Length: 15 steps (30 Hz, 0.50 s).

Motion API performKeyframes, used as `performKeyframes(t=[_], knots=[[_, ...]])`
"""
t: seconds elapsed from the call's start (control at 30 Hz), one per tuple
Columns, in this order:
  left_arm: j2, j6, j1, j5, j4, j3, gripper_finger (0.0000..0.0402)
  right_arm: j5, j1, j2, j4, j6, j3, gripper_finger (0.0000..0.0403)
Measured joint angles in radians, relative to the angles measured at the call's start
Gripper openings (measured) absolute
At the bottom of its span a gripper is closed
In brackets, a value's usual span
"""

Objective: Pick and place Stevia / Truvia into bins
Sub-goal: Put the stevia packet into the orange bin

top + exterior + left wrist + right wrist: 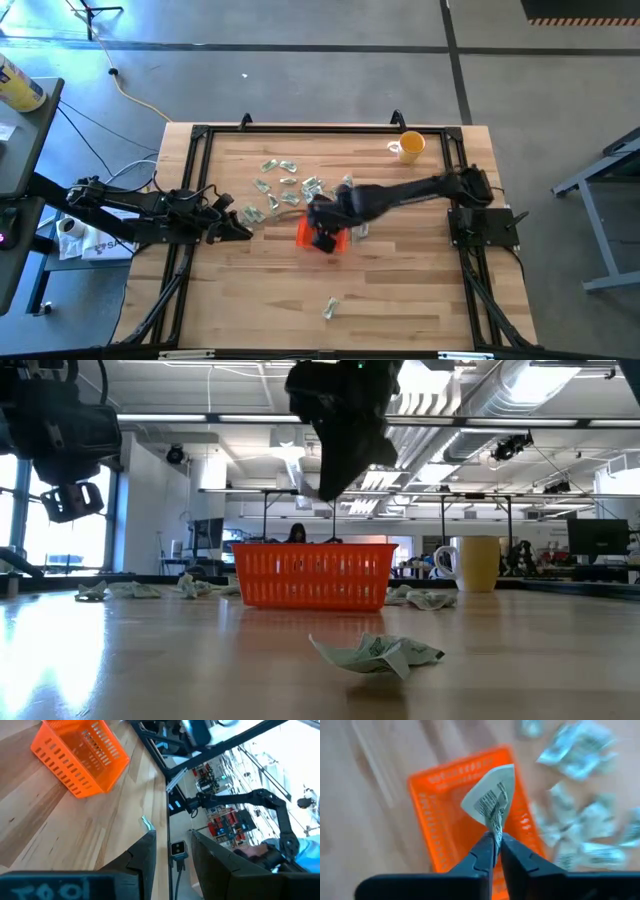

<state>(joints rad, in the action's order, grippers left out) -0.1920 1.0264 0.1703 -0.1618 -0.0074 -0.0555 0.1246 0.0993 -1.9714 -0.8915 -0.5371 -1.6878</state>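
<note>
Several pale green and white Stevia sachets [285, 188] lie scattered on the wooden table, far of the orange bin [305, 234]. One crumpled sachet [378, 653] lies alone near the front edge. My right gripper [496, 837] hangs over the bin [445, 835], shut on one sachet [490, 797]. My left gripper [172, 852] waits at the table's left side, open with nothing between its fingers; the bin [80, 757] shows ahead of it. My right gripper pinches the sachet by one end [495, 826] between its two fingertips. The fingers point steeply down from above. The rest of the sachet sticks out beyond the fingertips, slightly bent, lifted clear above the bin's open top.
A yellow cup [408, 147] stands at the far right of the table. A black frame [200, 135] runs along the table's edges. Bare wood lies near and left of the bin. A person [280, 850] shows beyond the table.
</note>
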Motion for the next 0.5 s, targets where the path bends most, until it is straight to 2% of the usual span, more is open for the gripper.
performKeyframes(t=[0.1, 0.23, 0.37, 0.5], knots=[[0.0, 0.022, 0.0, -0.02, -0.006, 0.0, 0.0159, -0.136, -0.038, -0.01, 0.029, -0.028, 0.002, 0.0069], [0.0, 0.034, 0.0, -0.019, -0.038, 0.0, 0.0159, -0.159, -0.016, -0.014, 0.01, -0.049, 0.003, 0.0153], [0.0, 0.024, 0.0, -0.017, -0.056, 0.0, 0.0159, -0.116, 0.088, -0.007, 0.007, -0.023, 0.002, 0.0226], [0.0, 0.018, 0.0, -0.03, -0.055, 0.0, 0.0159, -0.096, 0.26, -0.018, 0.033, 0.096, 0.002, 0.0254]])
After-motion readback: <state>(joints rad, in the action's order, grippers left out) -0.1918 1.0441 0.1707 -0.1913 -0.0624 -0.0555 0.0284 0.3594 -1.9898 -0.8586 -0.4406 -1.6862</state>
